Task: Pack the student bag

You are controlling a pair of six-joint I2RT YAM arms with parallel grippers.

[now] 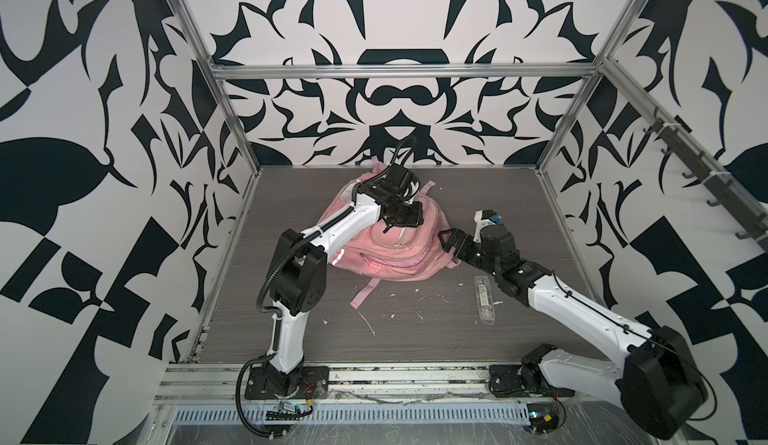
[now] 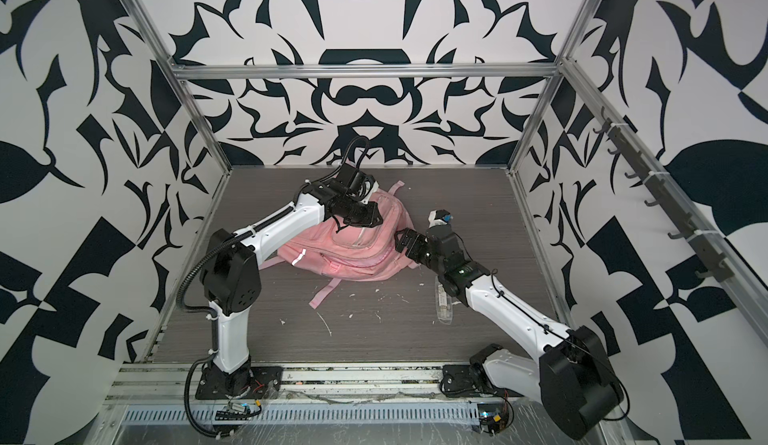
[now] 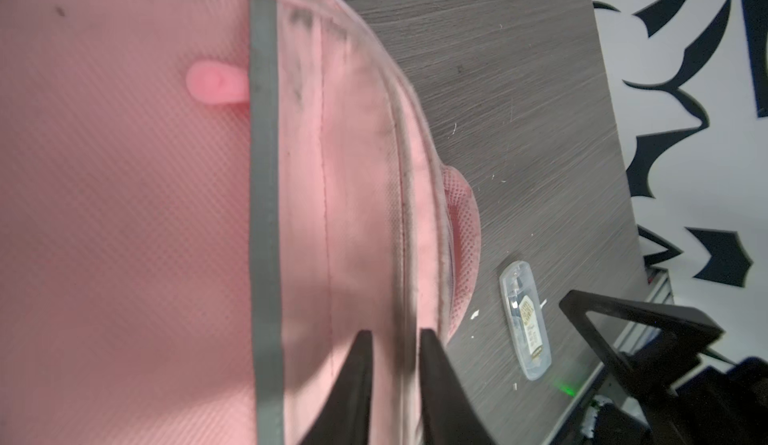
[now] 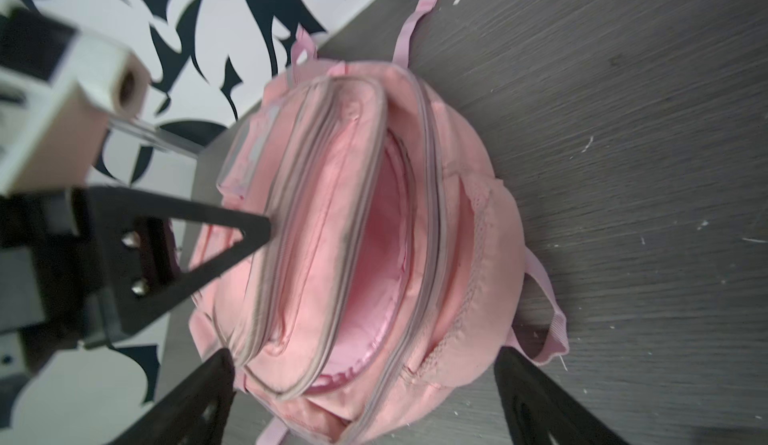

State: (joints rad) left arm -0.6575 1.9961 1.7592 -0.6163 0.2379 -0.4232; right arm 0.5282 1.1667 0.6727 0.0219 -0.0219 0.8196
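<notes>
The pink student bag [image 1: 395, 256] [image 2: 353, 256] lies at the middle of the grey table, its main zip pocket gaping open in the right wrist view [image 4: 353, 214]. My left gripper [image 1: 392, 224] [image 2: 345, 224] hangs over the bag's top. In the left wrist view the bag [image 3: 124, 214] fills the left half of the frame, and the left gripper [image 3: 397, 335] has its jaws a narrow gap apart, with a dirty zip seam running between them. My right gripper [image 1: 451, 241] [image 2: 405, 241] [image 4: 370, 380] stands wide open at the bag's right side, facing the open pocket and holding nothing.
A small clear plastic case [image 1: 484, 297] [image 2: 442, 301] [image 3: 525, 322] lies on the table to the right of the bag, beside the right arm. White scraps [image 1: 370, 324] dot the table in front of the bag. A loose pink strap [image 1: 363, 293] trails forward.
</notes>
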